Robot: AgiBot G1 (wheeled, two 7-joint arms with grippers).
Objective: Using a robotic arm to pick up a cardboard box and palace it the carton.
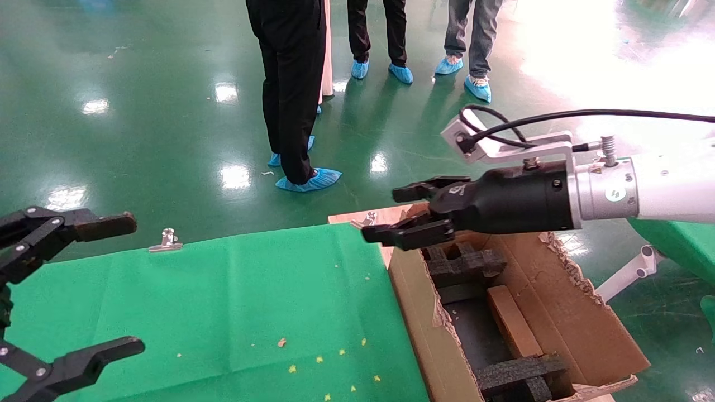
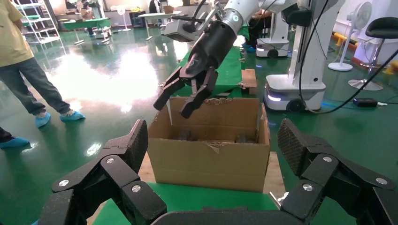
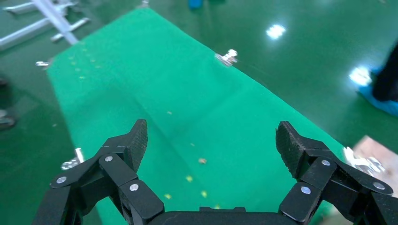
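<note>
The right gripper [image 1: 410,215], fingers spread and empty, hovers above the carton's [image 1: 558,312] far-left corner; descending, it could snag the ragged flap.

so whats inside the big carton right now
Inside the carton, black foam blocks sit at both ends, with a brown cardboard box lying between them. The right gripper hangs open above the far rim. The carton's near wall hides part of the floor.

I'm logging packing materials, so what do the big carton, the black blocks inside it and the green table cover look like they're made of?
Carton: brown corrugated cardboard, matte, with ragged torn flap edges. Black blocks: probably foam, dull and coarse-textured, cut into notched shapes. Green cover: thin matte sheet with fold creases, clipped at its edge; could be cloth or paper.
</note>
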